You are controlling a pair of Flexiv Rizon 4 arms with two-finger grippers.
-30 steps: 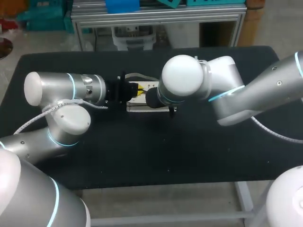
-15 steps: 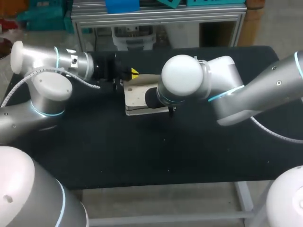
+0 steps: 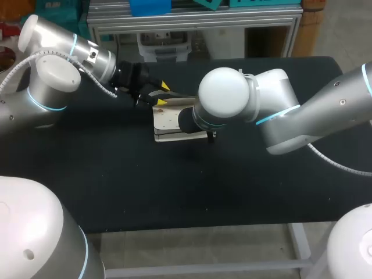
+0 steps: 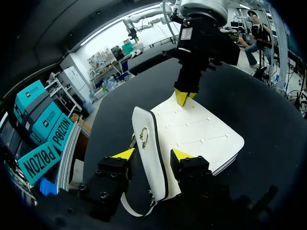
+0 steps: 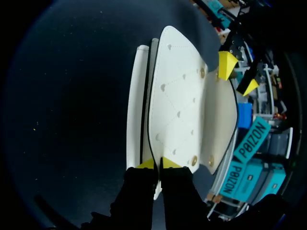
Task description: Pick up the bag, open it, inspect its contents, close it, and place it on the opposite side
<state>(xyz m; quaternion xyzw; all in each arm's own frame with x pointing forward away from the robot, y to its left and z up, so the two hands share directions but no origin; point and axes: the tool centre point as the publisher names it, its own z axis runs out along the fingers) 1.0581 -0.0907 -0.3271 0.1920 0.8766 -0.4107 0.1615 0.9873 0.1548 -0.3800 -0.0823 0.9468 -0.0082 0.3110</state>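
Bag [image 3: 168,120], white, lies mid-table [image 3: 174,192], and you see the right gripper [image 5: 157,164] clamped on its edge and the left gripper [image 4: 153,154] with fingers apart, the raised flap [image 4: 147,139] between them.

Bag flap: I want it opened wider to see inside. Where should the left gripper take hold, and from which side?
Probably the flap's free edge by the gold clasp, coming from the side away from the right gripper, which pinches the bag's opposite edge. The flap stands raised and thin between the open left gripper's fingers, one face toward each.
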